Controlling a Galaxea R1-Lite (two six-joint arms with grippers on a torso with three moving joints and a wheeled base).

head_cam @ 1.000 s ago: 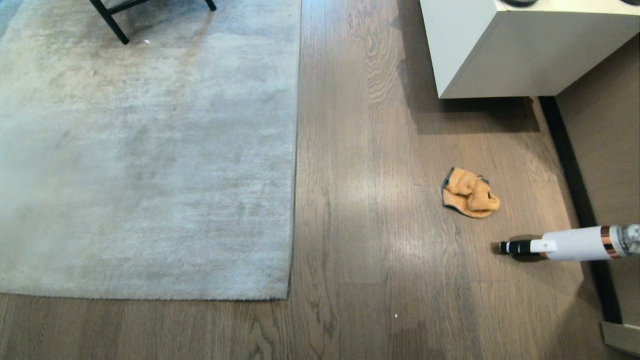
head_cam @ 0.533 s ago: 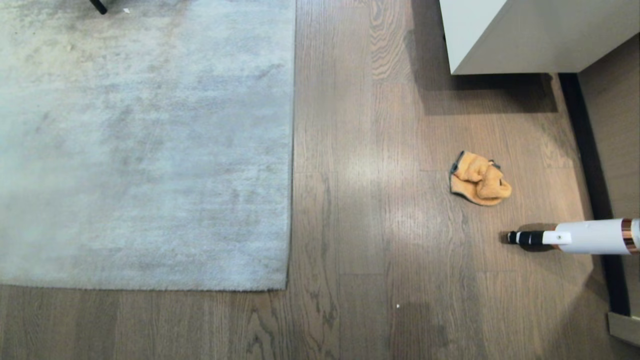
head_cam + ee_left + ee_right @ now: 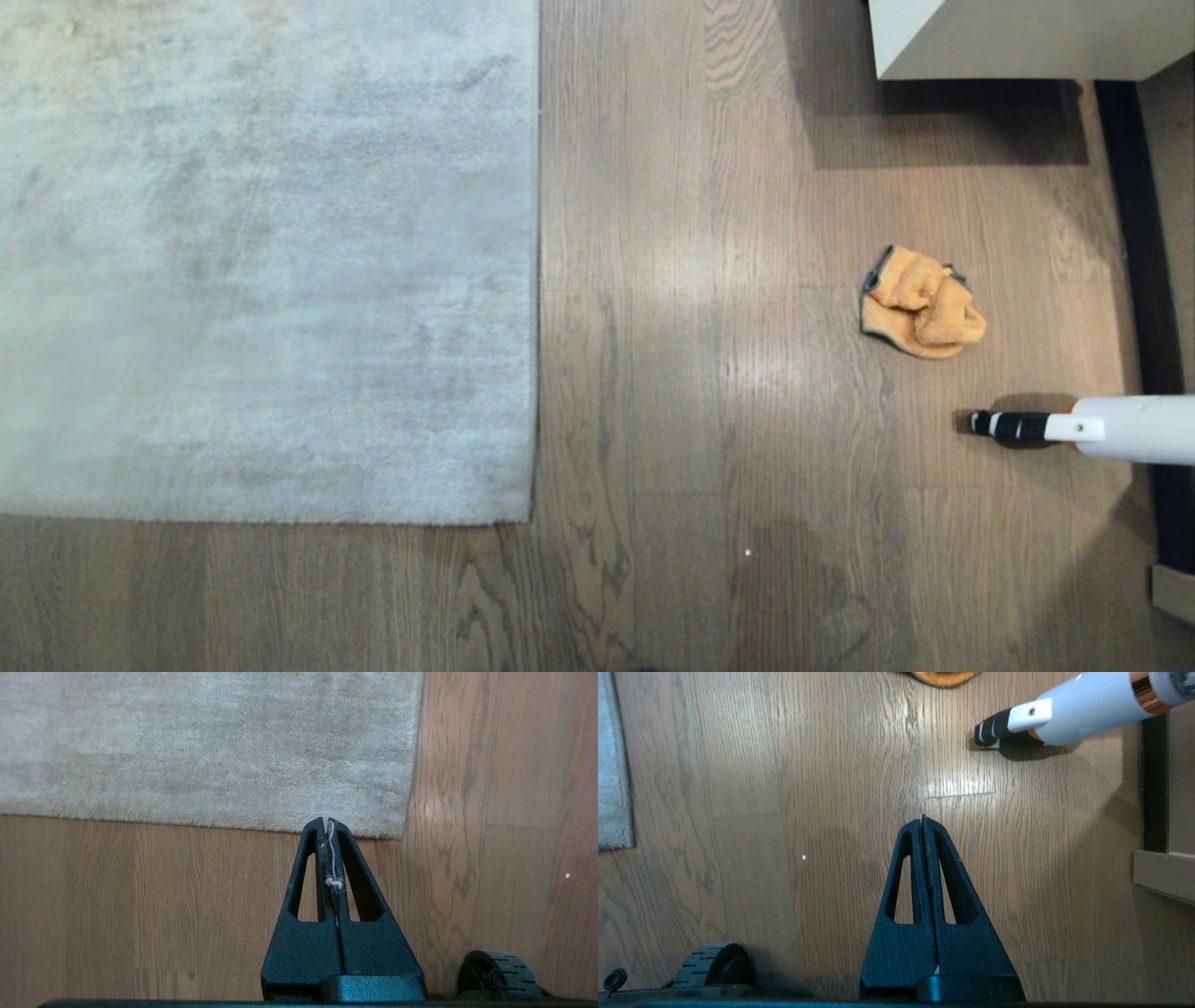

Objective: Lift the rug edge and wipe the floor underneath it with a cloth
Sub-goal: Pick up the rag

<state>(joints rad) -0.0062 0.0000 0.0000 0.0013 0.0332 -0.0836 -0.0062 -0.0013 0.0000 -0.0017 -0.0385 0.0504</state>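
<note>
The pale grey rug lies flat on the left, and its rug edge [image 3: 538, 280] runs straight down to a square corner [image 3: 528, 516]. Brown wood-grain floor [image 3: 653, 373] fills the rest of the head view. A crumpled orange cloth [image 3: 921, 302] rests on the floor to the right of the rug. Neither arm shows in the head view. My left gripper [image 3: 326, 820] hangs shut above the floor just short of the rug edge [image 3: 233, 828], with a bit of white lint on its fingers. My right gripper [image 3: 923, 818] is shut over bare floor [image 3: 831, 812], and a sliver of the cloth [image 3: 943, 676] shows beyond it.
A white stick-shaped appliance with a black tip [image 3: 1074, 427] lies on the floor near the cloth. A white cabinet [image 3: 1027, 37] stands at the back right. A dark strip [image 3: 1134, 280] runs along the right side. My base's wheels [image 3: 495, 975] [image 3: 714, 963] show in both wrist views.
The whole head view has tilted further down: rug, cloth and cabinet have slid up the picture and the black chair legs have left it. Nothing on the floor has moved.
</note>
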